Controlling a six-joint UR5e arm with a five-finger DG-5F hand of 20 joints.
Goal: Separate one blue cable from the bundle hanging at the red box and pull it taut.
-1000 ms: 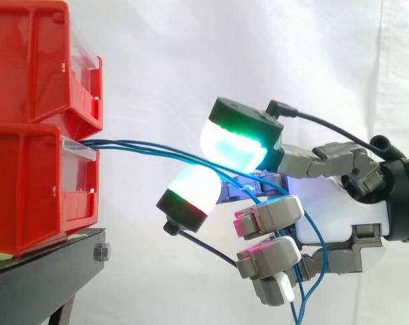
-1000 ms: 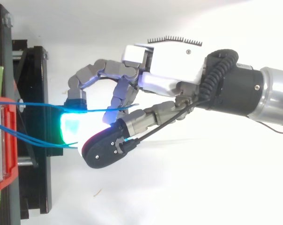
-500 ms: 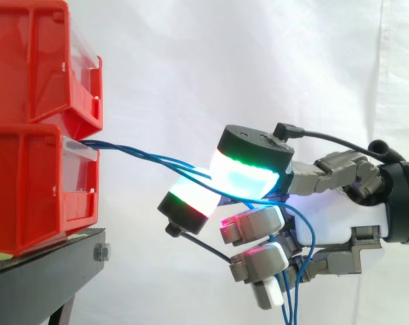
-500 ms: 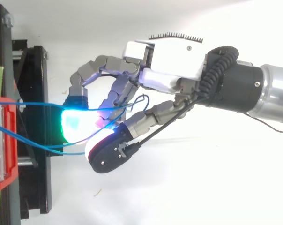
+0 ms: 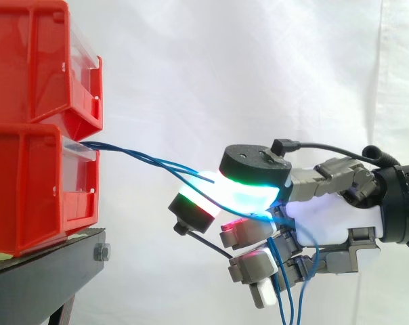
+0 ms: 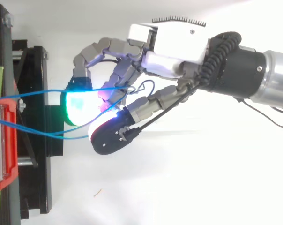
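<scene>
The thin blue cables (image 5: pixel 143 157) leave the front of the lower red plastic bin (image 5: pixel 28 189) and run lengthwise to the right, sloping gently down and away from the bin towards the robot's grey-and-white fingered hand (image 5: pixel 333 217). From above, two strands (image 6: pixel 48 92) start apart at the bin's edge (image 6: pixel 1 140) and draw closer as they reach the hand (image 6: pixel 179 42). None of them looks straight; each keeps a shallow curve.

The hand is closed on the cables. Its fingers are curled, with strands passing between a cyan-green glowing pad (image 5: pixel 248 193) above and a white-and-green pad (image 5: pixel 194 202) below. Beyond the pads the cables bend down past the curled fingers and hang, and from above a small loop shows near the palm.

A second red plastic bin (image 5: pixel 35 61) sits stacked on the lower one, both on a black metal stand (image 5: pixel 49 261), with a white curtain (image 5: pixel 259 68) behind.

The glow hides the pinch itself, so I cannot tell how many strands are held. The hanging ends are cut off by the side view's bottom edge.
</scene>
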